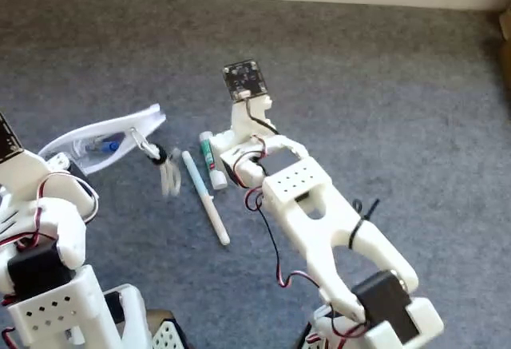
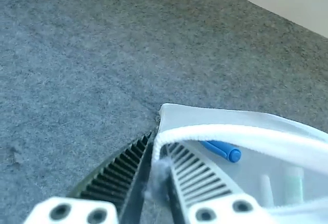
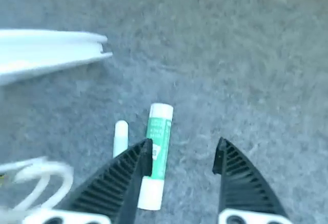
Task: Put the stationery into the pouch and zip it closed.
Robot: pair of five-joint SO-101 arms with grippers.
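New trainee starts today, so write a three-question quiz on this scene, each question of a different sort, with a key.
1. True or false: the left claw is shut on the edge of the pouch.
2. Fill in: the open right claw hangs close above a green-and-white ____.
3. Which thing already lies inside the pouch? A) an eraser B) a blue pen C) a ruler

Key: 1 true; 2 glue stick; 3 B.
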